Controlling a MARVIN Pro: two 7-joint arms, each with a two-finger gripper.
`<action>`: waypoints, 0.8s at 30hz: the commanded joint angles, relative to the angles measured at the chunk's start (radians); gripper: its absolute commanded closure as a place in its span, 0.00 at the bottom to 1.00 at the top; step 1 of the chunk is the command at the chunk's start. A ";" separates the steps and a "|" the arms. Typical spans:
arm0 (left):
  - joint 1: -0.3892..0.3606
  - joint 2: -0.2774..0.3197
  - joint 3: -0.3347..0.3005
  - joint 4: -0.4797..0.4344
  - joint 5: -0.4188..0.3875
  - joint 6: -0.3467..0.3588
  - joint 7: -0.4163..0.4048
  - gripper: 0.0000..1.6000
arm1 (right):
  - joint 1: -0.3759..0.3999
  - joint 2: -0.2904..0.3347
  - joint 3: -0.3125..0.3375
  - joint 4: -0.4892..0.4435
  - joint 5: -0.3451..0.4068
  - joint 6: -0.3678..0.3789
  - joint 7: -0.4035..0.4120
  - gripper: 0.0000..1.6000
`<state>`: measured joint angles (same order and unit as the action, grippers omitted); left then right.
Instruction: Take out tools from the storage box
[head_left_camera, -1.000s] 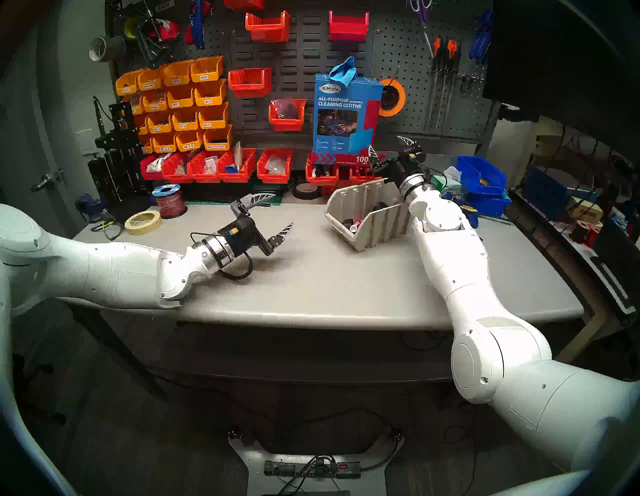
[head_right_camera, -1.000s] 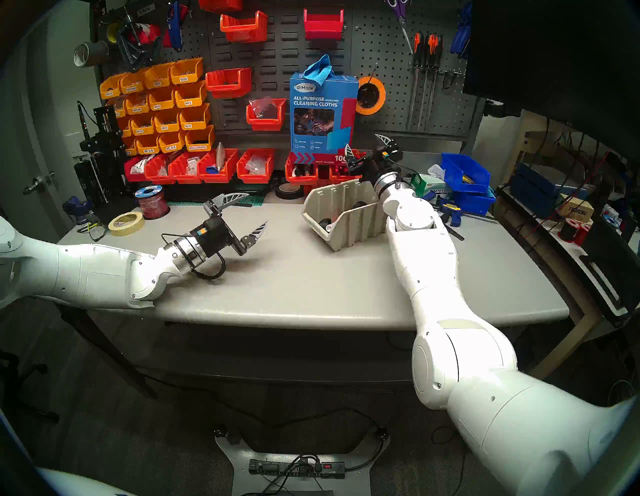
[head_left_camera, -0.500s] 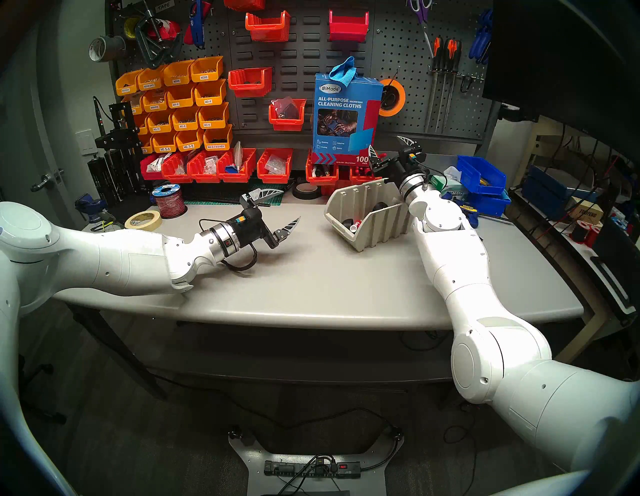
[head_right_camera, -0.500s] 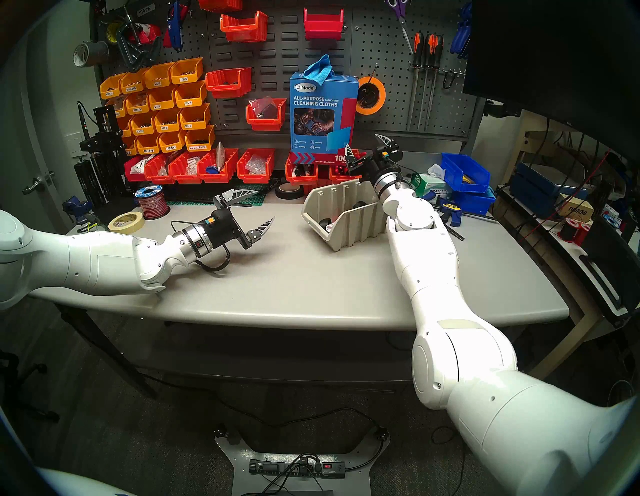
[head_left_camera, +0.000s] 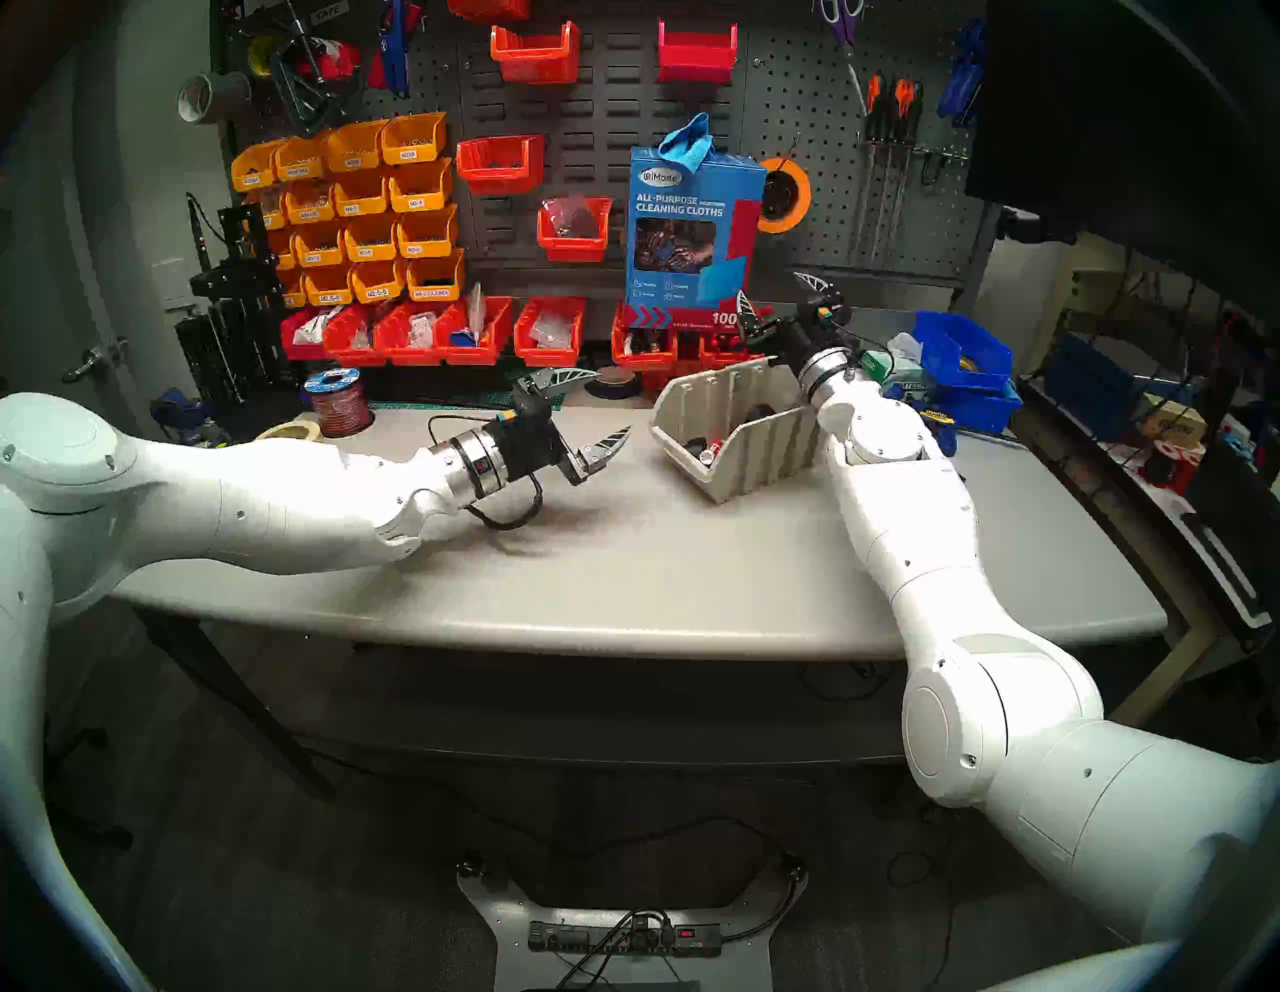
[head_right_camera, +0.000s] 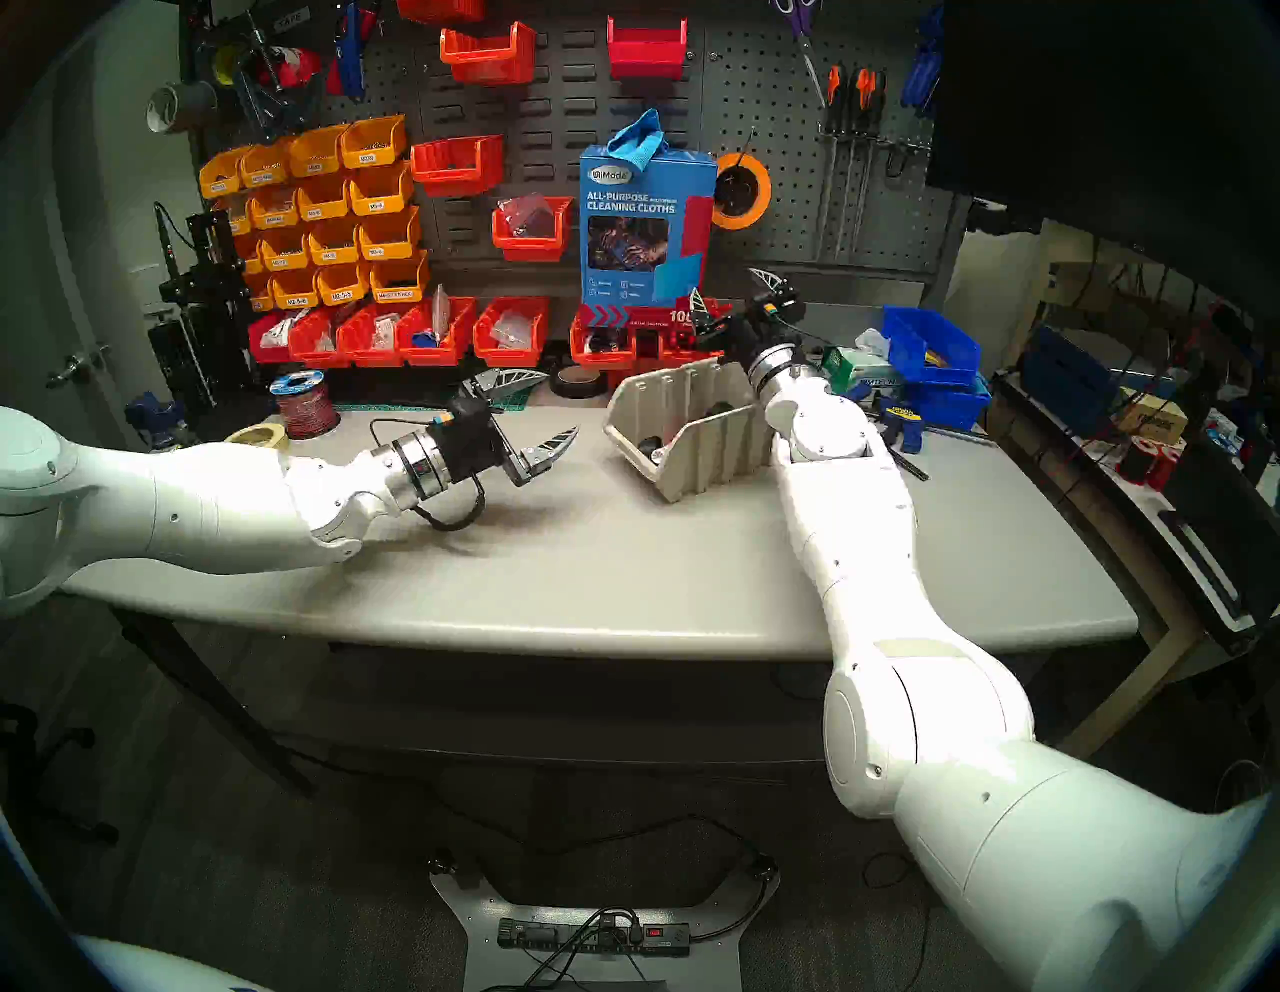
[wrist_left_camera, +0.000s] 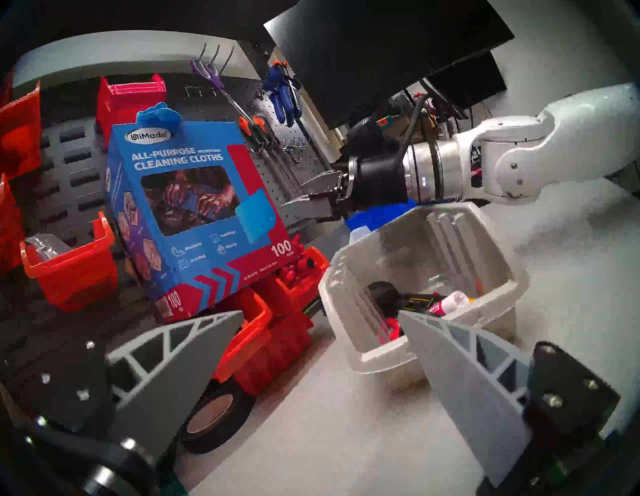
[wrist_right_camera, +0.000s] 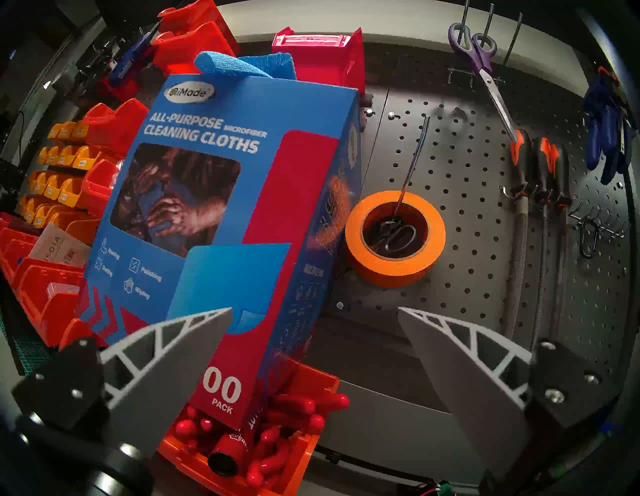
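I have the left tool (head_left_camera: 601, 409) spread wide and empty; the box (head_left_camera: 762, 450) lies to its right, low front facing it, marker (wrist_left_camera: 450, 302) inside.

The storage box (head_left_camera: 751, 450) wall hides most of the tools (wrist_left_camera: 415, 304) inside (a blurred tangle of black and red).

Left tool (head_left_camera: 612, 407) nearer storage box (head_left_camera: 734, 443).

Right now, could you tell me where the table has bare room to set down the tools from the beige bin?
Free: the wide patch in front of the bin, running to the near table edge between the two arms. Crowded: the back edge, with red bins and tape rolls, and the blue bins to the right.
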<state>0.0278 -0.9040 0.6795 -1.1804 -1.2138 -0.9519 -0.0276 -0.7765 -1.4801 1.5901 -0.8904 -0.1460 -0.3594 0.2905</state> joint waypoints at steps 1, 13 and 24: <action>-0.010 -0.040 -0.051 0.012 -0.134 0.033 -0.074 0.00 | 0.014 0.000 0.000 -0.012 0.001 -0.003 0.000 0.00; 0.025 -0.101 -0.120 0.050 -0.352 0.171 -0.220 0.00 | 0.015 0.000 0.000 -0.011 0.001 -0.004 0.000 0.00; 0.069 -0.174 -0.196 0.129 -0.535 0.347 -0.418 0.00 | 0.015 0.000 0.000 -0.011 0.001 -0.004 0.000 0.00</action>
<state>0.0827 -1.0201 0.5398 -1.1004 -1.6507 -0.6832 -0.3404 -0.7764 -1.4801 1.5901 -0.8884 -0.1460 -0.3599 0.2904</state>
